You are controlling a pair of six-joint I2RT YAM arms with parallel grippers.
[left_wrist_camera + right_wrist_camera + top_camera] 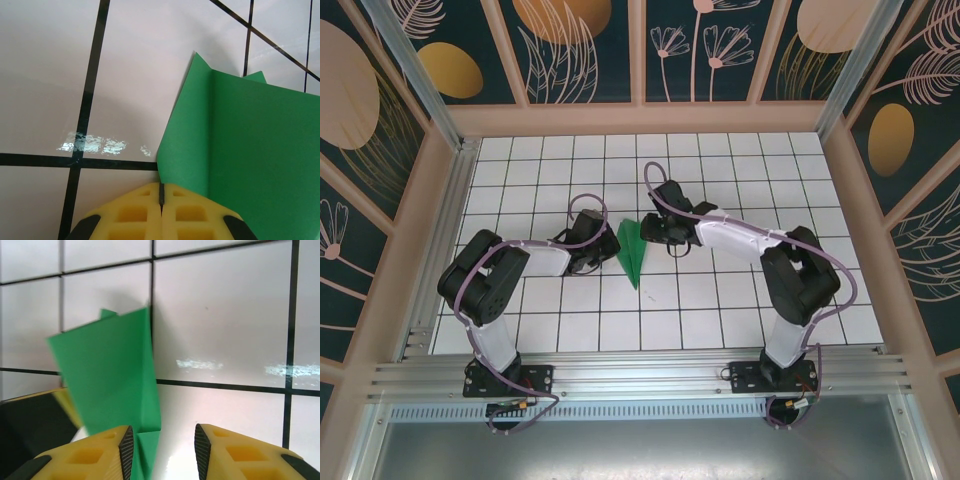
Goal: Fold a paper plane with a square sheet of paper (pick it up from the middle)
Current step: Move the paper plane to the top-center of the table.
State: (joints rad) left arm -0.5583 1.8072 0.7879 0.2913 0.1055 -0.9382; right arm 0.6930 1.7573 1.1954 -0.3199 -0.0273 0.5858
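Observation:
The green sheet of paper, folded into a slim pointed paper plane, lies mid-table with its tip toward me. My left gripper sits at its left side, shut. In the left wrist view the yellow fingers meet, and the plane's raised flap starts just past their tips; no green shows in the slot between them. My right gripper is at the plane's right side, open. In the right wrist view the plane stands tilted, and its lower edge runs between the jaws, close against the left finger.
The table is white tile with a black grid, walled by a wooden frame. An aluminium rail runs along the near edge by the arm bases.

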